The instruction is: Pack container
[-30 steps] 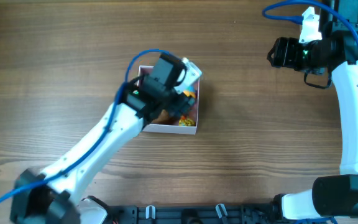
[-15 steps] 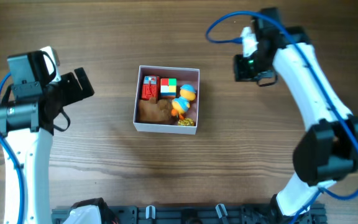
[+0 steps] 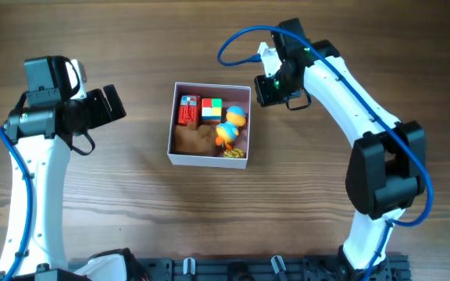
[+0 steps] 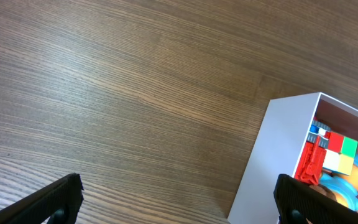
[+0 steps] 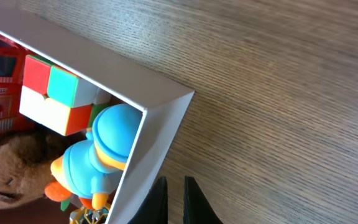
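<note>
The container point(image 3: 208, 161) is a square white-walled box in the middle of the table. It holds a red toy point(image 3: 188, 110), a colour cube point(image 3: 212, 109), a blue and orange duck figure point(image 3: 231, 125) and a brown plush point(image 3: 194, 139). My left gripper point(image 3: 112, 104) hovers to the left of it, open, with nothing between its fingers point(image 4: 61, 198). The container wall point(image 4: 272, 162) shows at the right of the left wrist view. My right gripper point(image 3: 262, 90) is shut and empty, just outside the container's top right corner point(image 5: 166, 106). Its tips point(image 5: 174, 186) stand beside the wall.
Bare wooden table surrounds the box on all sides. A black rail point(image 3: 233, 269) runs along the front edge between the two arm bases. The right arm's blue cable point(image 3: 237, 39) loops above the box's far right corner.
The left arm pulled off the container to the left and opened wide. The right arm swung in from the far right to the box's top right corner, and its gripper shut.
</note>
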`<state>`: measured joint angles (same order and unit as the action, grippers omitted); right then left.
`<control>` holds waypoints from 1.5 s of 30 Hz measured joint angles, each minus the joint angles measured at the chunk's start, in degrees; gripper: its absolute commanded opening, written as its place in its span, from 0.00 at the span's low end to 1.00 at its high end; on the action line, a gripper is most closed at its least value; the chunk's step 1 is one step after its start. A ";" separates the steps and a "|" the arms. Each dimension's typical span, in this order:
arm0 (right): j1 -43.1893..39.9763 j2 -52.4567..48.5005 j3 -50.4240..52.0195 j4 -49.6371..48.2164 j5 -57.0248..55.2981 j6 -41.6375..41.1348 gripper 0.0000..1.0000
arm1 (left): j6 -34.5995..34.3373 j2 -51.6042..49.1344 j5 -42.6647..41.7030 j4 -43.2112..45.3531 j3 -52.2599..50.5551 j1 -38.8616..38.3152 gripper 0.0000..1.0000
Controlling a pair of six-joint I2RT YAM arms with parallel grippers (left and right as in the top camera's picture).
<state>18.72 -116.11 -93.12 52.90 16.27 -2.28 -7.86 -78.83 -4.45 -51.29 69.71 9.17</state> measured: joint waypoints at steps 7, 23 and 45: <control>0.11 -2.89 0.00 -3.28 3.58 1.14 0.08 | 0.00 0.00 0.00 0.00 0.02 0.00 1.00; -4.96 5.46 -0.02 -7.98 -11.37 -3.23 0.99 | 0.57 0.00 0.04 5.25 0.00 -0.22 1.00; -17.75 54.71 17.99 1.36 -14.43 3.15 1.00 | 12.90 29.94 0.33 10.40 -10.10 -11.91 1.00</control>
<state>0.97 -61.41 -75.13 54.26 1.85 0.86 5.04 -48.88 -4.12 -40.88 59.61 -2.74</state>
